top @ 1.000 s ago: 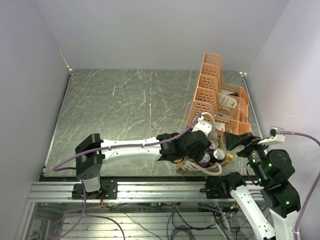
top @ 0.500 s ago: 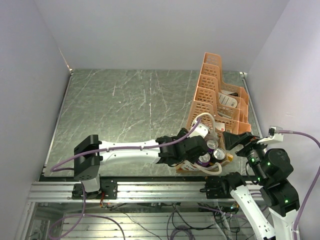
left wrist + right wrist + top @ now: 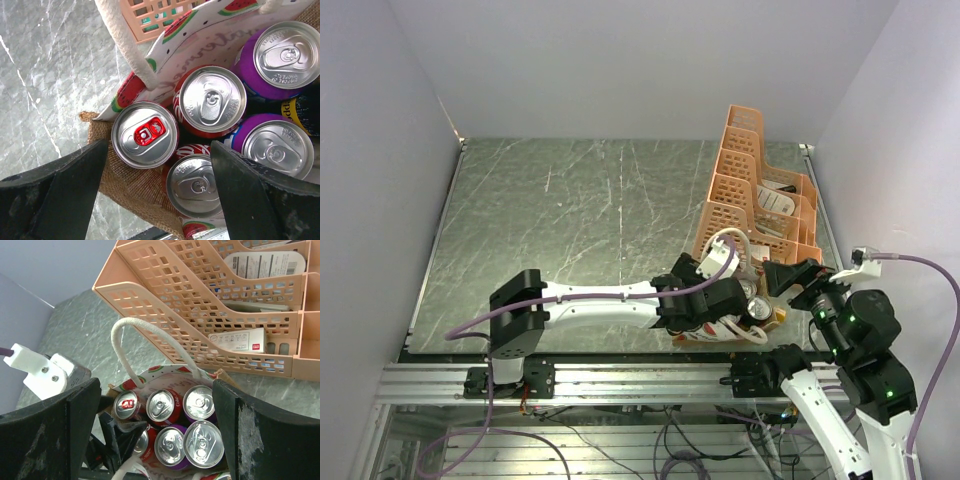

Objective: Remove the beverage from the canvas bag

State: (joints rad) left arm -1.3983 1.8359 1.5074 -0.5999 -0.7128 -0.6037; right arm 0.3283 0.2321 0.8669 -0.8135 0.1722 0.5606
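The canvas bag point(image 3: 692, 330) stands by the table's near edge, its burlap wall point(image 3: 125, 187) and watermelon-print lining point(image 3: 200, 35) showing in the left wrist view. Several beverage cans stand upright inside: a red can with a red tab point(image 3: 145, 135), red cola cans point(image 3: 212, 100) point(image 3: 195, 186) and purple cans point(image 3: 285, 55) point(image 3: 272, 146). My left gripper point(image 3: 157, 200) point(image 3: 725, 305) hangs open over the bag's near-left corner, its jaws either side of the near red can, gripping nothing. From the right, my right gripper point(image 3: 157, 440) point(image 3: 778, 277) looks down on the cans point(image 3: 202, 443), open and empty.
An orange lattice rack point(image 3: 760, 190) point(image 3: 200, 305) holding papers and small boxes stands right behind the bag. The bag's white rope handles point(image 3: 150, 335) point(image 3: 120, 40) stick up over the cans. The table's near edge and metal rail point(image 3: 620, 380) lie just in front.
My left gripper has opened wide and shifted slightly over the bag. The far handle stands about as it did. The right arm has barely moved.
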